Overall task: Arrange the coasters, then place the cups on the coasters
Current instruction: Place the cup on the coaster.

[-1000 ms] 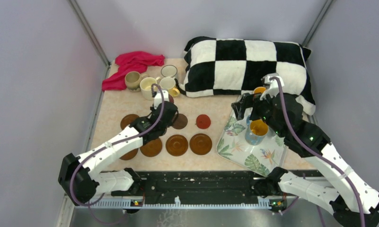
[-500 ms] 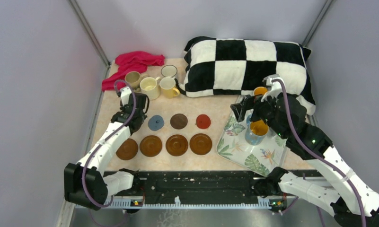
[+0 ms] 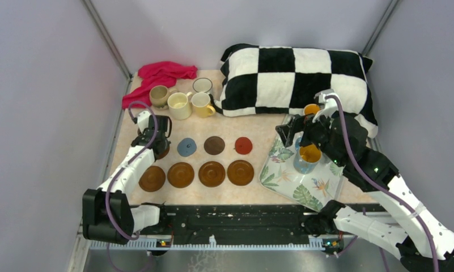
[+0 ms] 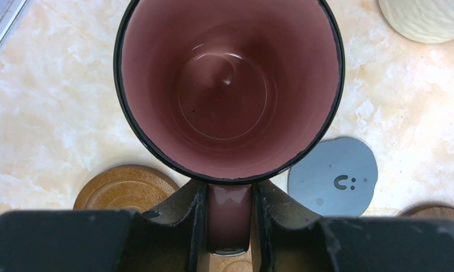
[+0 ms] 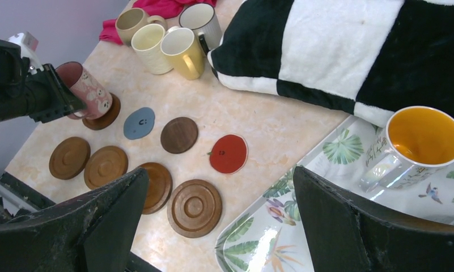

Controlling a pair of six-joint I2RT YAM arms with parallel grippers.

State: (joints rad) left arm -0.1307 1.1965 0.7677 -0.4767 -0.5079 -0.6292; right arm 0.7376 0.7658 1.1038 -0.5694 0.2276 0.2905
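Observation:
My left gripper (image 4: 229,199) is shut on the handle of a pink mug (image 4: 230,85) with a dark rim. In the right wrist view this mug (image 5: 87,89) leans over the back-left brown coaster (image 5: 106,116), its base at the disc; I cannot tell if it rests there. The back row continues with a blue-grey coaster (image 3: 187,147), a dark brown one (image 3: 215,145) and a red one (image 3: 243,145). Several amber coasters (image 3: 212,173) form the front row. My right gripper (image 5: 224,226) hangs open over the tray, near an orange-lined cup (image 5: 423,139).
Several mugs (image 3: 179,105) cluster at the back left beside a red cloth (image 3: 159,75). A checkered pillow (image 3: 298,79) fills the back right. The leaf-print tray (image 3: 304,187) lies at the right and holds another cup (image 3: 308,156).
My left arm carried the pink mug from the middle of the coaster rows to the far-left back coaster. The right arm stayed put.

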